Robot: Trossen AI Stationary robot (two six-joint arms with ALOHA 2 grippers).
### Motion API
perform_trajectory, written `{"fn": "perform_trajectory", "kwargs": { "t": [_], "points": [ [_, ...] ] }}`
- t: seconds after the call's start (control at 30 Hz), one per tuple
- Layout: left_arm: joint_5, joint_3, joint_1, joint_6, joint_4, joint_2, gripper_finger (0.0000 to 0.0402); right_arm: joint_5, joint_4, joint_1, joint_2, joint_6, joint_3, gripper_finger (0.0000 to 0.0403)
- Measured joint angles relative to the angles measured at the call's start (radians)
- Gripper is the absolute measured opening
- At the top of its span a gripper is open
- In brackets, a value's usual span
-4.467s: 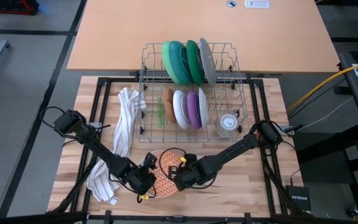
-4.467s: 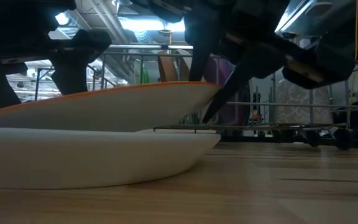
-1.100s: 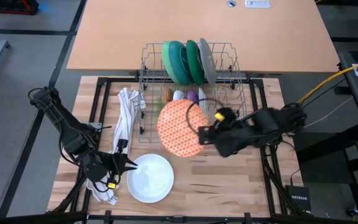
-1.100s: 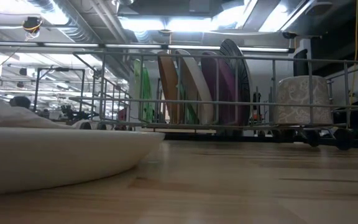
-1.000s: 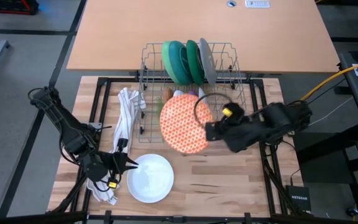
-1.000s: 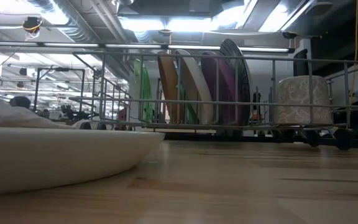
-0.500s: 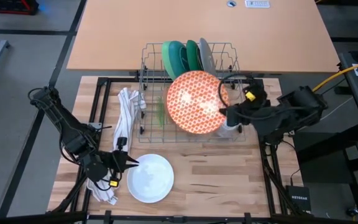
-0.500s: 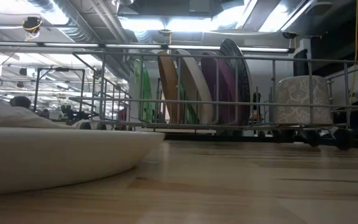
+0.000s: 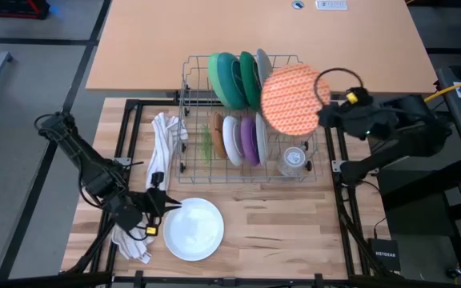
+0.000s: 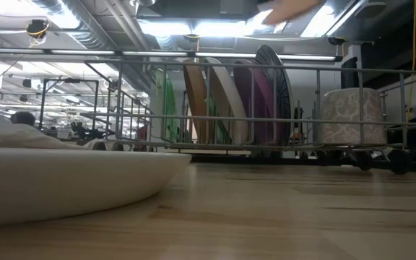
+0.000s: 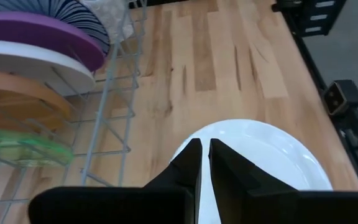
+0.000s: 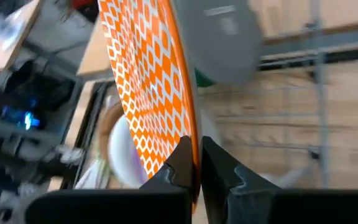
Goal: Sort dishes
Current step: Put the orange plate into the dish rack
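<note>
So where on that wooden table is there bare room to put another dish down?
Bare wood lies right of the white plate, in front of the dish rack, out to the table's right edge. The left side is crowded: the towel, the white plate and the left gripper. The rack's right rear slots look free, below the patterned plate.

Only a small black box point(image 9: 384, 254) shows lettering, possibly "NETGEAR", too small to be sure.
</note>
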Motion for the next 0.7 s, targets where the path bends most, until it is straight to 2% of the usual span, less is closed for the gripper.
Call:
{"fn": "perform_trajectory", "kwargs": {
  "t": [0.17, 0.3, 0.47, 0.7],
  "points": [
    [0.000, 0.000, 0.054, 0.000, 0.000, 0.000, 0.0019, -0.035, -0.001, -0.083, -0.142, 0.100, -0.183, 0.0012],
    [0.000, 0.000, 0.096, 0.003, 0.000, 0.000, 0.0014, -0.119, 0.000, -0.105, -0.169, 0.139, -0.310, 0.0012],
    [0.000, 0.000, 0.145, 0.016, 0.000, 0.002, 0.0013, -0.164, 0.008, -0.109, -0.100, 0.188, -0.417, 0.0012],
    [-0.001, 0.000, 0.192, 0.051, 0.000, 0.002, 0.0011, -0.178, 0.021, -0.108, 0.037, 0.195, -0.434, 0.0012]
  ]
}}
